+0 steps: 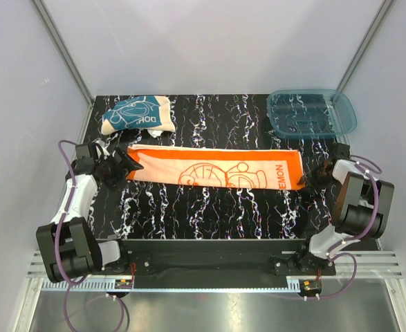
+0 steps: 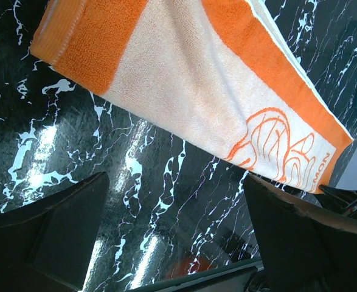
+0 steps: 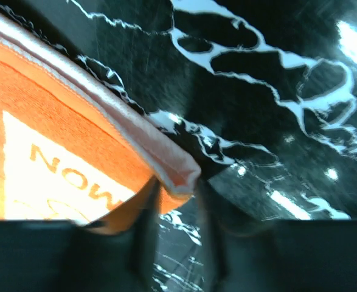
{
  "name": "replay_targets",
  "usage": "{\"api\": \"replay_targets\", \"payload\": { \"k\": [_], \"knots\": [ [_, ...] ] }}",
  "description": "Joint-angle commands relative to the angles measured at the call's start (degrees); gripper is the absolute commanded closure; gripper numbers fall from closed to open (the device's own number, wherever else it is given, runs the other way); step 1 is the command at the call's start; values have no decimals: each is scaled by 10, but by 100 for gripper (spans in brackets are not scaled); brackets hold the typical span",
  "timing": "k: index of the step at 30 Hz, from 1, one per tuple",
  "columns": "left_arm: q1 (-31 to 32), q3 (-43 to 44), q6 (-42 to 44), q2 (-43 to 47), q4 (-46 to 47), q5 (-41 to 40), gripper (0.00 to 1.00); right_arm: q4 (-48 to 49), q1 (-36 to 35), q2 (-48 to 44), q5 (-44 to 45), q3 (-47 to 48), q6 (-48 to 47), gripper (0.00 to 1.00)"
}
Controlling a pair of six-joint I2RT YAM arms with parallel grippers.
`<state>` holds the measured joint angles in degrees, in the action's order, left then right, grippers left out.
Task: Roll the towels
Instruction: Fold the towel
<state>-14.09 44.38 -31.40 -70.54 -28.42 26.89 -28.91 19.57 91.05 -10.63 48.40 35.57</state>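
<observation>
The orange towel (image 1: 216, 168) lies flat across the middle of the table as a long strip, folded lengthwise, with its line print facing up. The dark teal towel (image 1: 135, 115) lies crumpled at the back left. My left gripper (image 1: 128, 166) is open and empty at the strip's left end. In the left wrist view my left gripper (image 2: 175, 177) has its jaws wide apart over bare table, just short of the towel (image 2: 184, 79). My right gripper (image 1: 312, 177) is at the strip's right end. In the right wrist view it (image 3: 178, 185) is narrowed on the towel's near corner (image 3: 175, 170), which curls up a little.
A translucent blue plastic tray (image 1: 312, 113) stands at the back right corner. The table is black marble-patterned (image 1: 209, 207). Grey walls and slanted frame posts close in the left, right and back sides.
</observation>
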Motion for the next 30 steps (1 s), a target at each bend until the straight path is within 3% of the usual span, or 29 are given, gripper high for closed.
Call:
{"api": "replay_targets", "payload": {
  "k": [1, 7, 12, 20, 26, 30],
  "knots": [
    [-3, -4, 1, 8, 23, 17, 1, 28, 2, 30, 3, 13, -8, 68],
    [-4, -3, 2, 12, 24, 13, 1, -17, 2, 15, 59, 48, -27, 100],
    [-4, -8, -2, 18, 34, 19, 2, -87, -29, -66, 86, 97, -24, 100],
    [-4, -15, -8, 18, 47, 37, 3, -148, -253, -95, 115, 247, 52, 100],
    [-4, -16, -9, 14, 50, 45, 3, -84, -427, -5, 93, 362, 75, 100],
    [-3, -16, -8, 16, 48, 40, 3, -48, -493, 98, 73, 462, 99, 100]
  ]
}}
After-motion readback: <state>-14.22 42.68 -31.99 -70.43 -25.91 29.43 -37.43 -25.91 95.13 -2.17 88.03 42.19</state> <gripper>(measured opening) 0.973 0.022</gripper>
